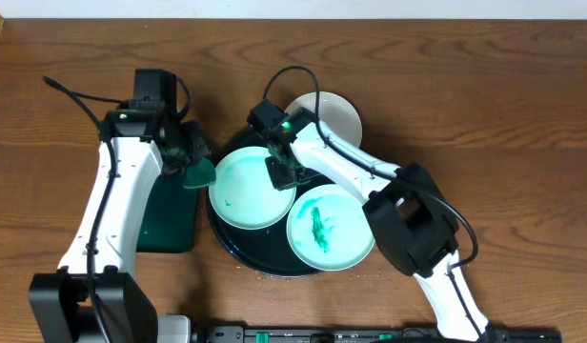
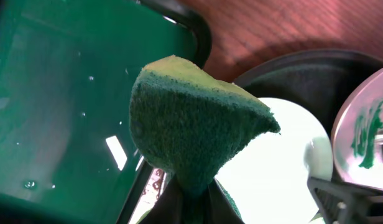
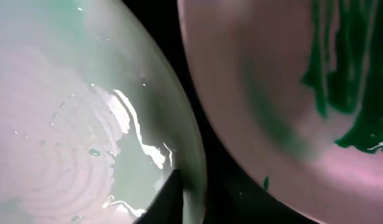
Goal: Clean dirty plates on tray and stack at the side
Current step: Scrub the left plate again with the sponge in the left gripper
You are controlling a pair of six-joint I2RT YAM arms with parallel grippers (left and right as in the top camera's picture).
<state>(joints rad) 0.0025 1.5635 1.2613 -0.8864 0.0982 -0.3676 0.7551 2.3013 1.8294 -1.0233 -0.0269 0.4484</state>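
The black tray (image 1: 238, 246) holds two mint-green plates. The left plate (image 1: 244, 189) looks wiped and wet; the right plate (image 1: 346, 238) bears a dark green smear. A white plate (image 1: 336, 112) lies at the tray's far edge. My right gripper (image 1: 282, 173) is shut on the left plate's right rim (image 3: 193, 186); the smeared plate (image 3: 272, 93) lies beside it. My left gripper (image 1: 187, 157) is shut on a green sponge (image 1: 200, 172), held just left of the tray. In the left wrist view the sponge (image 2: 191, 124) hangs over the edge of a dark green tray.
A dark green rectangular tray (image 1: 170, 217) lies left of the black tray, under my left arm; its wet surface fills the left side of the left wrist view (image 2: 67, 93). Brown wooden table (image 1: 503, 114) lies all around. My right arm crosses above the black tray's right side.
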